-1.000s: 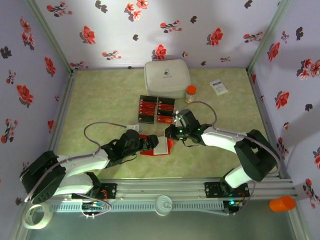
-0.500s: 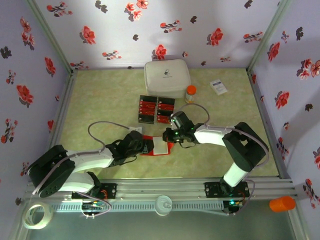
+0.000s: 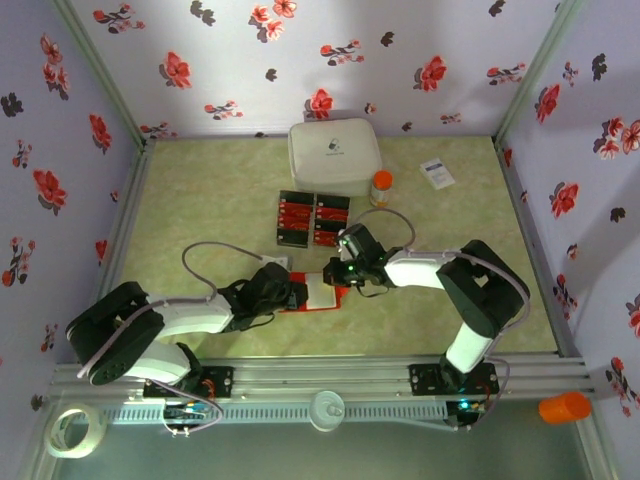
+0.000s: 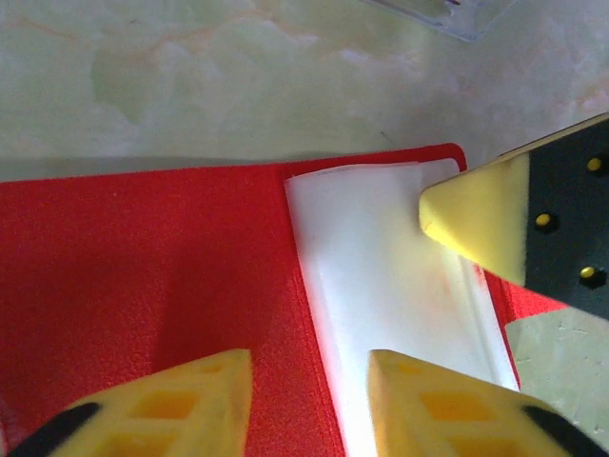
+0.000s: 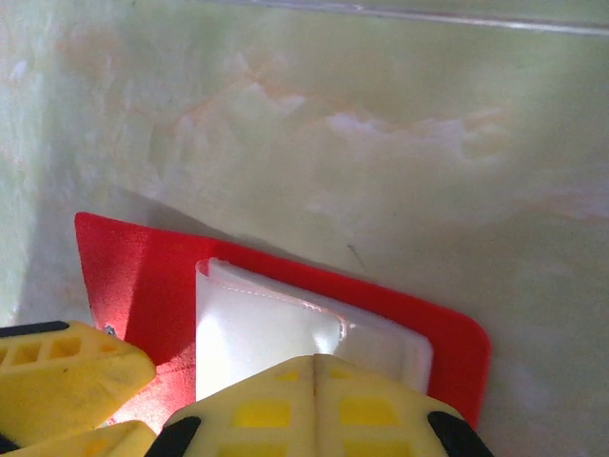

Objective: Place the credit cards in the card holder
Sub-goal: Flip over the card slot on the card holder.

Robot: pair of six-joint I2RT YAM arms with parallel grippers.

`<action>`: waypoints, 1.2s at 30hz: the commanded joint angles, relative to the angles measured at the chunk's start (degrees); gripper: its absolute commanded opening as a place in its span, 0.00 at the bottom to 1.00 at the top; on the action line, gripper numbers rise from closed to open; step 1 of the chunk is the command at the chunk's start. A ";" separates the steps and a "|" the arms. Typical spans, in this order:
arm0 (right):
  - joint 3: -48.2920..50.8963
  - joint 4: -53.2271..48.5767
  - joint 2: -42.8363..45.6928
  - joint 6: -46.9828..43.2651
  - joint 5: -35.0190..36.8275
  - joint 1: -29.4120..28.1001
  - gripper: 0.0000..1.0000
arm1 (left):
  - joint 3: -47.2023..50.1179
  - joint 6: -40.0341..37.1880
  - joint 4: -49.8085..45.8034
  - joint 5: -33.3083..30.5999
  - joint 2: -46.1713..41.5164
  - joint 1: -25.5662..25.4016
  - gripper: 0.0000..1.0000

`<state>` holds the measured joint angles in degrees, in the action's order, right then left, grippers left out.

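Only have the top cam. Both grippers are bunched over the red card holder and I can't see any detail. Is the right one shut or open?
Observer: The right gripper is shut, fingertips together over the pale pocket. No card shows between them.
Operator: And the left?
Observer: The left gripper has its fingers apart, one over the red half of the card holder, the other over the pocket.
Operator: Is the holder opened out or folded?
Observer: Opened out, pocket side up. It looks flat in the left wrist view.
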<state>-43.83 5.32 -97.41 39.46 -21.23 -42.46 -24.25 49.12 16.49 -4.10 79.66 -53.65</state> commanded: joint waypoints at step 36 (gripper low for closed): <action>0.71 -0.83 5.28 3.68 1.43 -0.57 0.39 | -1.58 -3.06 4.87 -0.51 11.32 -2.78 0.29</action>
<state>-43.35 5.52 -95.11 42.81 -20.21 -43.35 -26.22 45.91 25.50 -7.46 88.51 -55.31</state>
